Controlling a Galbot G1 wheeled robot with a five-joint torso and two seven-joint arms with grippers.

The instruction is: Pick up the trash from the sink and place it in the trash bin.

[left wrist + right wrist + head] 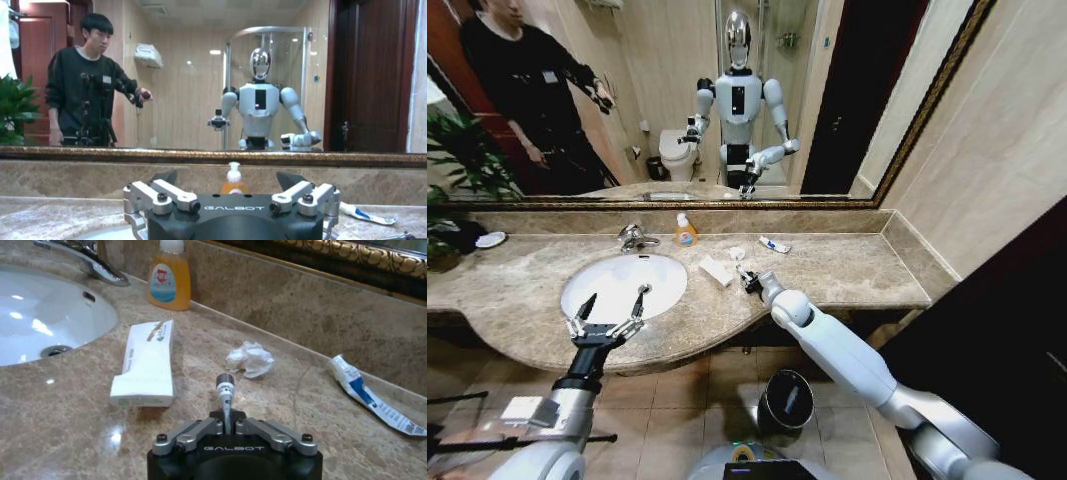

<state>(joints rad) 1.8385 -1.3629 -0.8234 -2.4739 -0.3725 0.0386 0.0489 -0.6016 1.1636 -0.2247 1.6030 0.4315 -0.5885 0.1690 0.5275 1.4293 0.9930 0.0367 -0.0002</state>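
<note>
Right gripper (226, 426): fingers clamped on a thin white tube with dark cap (225, 390), over the marble counter.
Left gripper (611, 305): fingers spread wide above the white oval porcelain sink (617, 262).
Other trash: flat white packet (147, 363) and crumpled white scrap (250, 359) lay on the beige-brown marble countertop (60, 415) beside the sink.
Bin: small round black trash bin (786, 402) stood on the floor below the counter.

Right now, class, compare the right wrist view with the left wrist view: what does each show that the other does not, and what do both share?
Right wrist view alone: the right gripper shut on a thin tube, a flat white packet, a crumpled scrap, the sink and its faucet.

Left wrist view alone: the left gripper, open, and the mirror with the robot's reflection.

Both: the orange soap bottle, a blue-and-white tube and the marble countertop.
</note>
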